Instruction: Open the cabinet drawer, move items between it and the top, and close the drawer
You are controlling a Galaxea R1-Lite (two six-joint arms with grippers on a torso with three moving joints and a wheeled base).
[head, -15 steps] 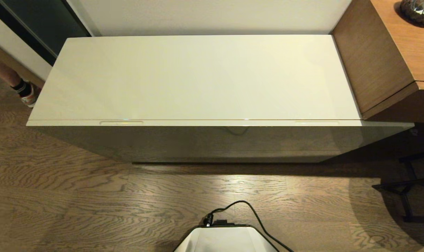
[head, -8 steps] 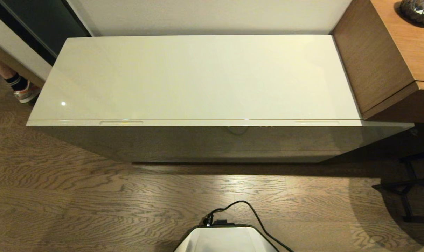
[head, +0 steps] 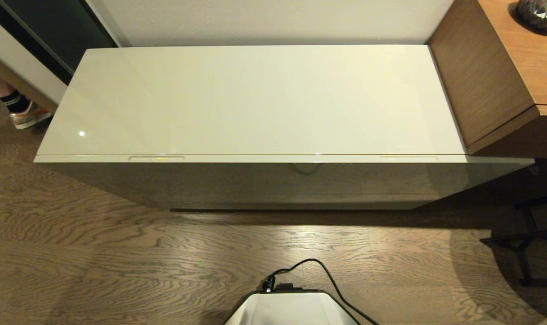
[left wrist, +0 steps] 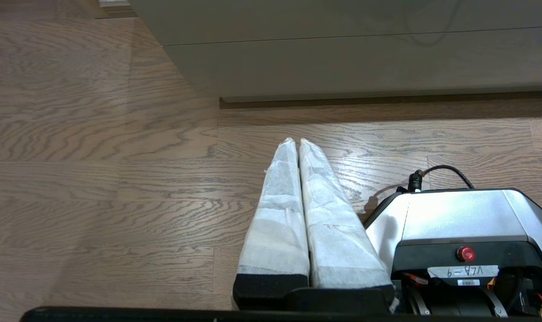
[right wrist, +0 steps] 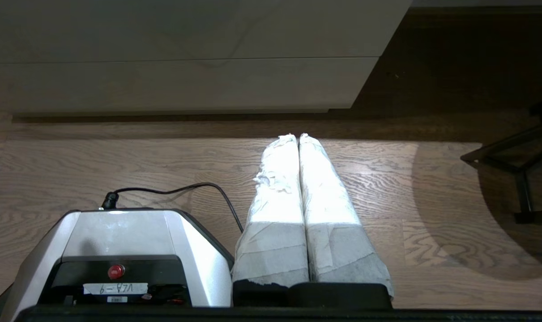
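Note:
The top [head: 255,97] is a glossy cream-white surface with nothing on it. Below its front edge the cabinet drawer [head: 219,178] stands shut, with two slim recesses [head: 156,158] along its rim. No items are in view. My left gripper [left wrist: 296,141] is shut with nothing in it; it hangs low over the wood floor, short of the cabinet front [left wrist: 364,62]. My right gripper [right wrist: 297,136] is also shut and holds nothing, low over the floor before the cabinet's right end [right wrist: 185,85]. Neither arm shows in the head view.
A brown wooden cabinet [head: 481,81] adjoins on the right, with a dark vase [head: 539,13] on it. Black stand legs [head: 526,239] are on the floor at the right. A person's shoe [head: 27,118] is at the far left. My base [head: 291,309] with its cable sits in front.
The person's foot at the far left has stepped further toward the picture's edge. The cabinet and drawer look the same.

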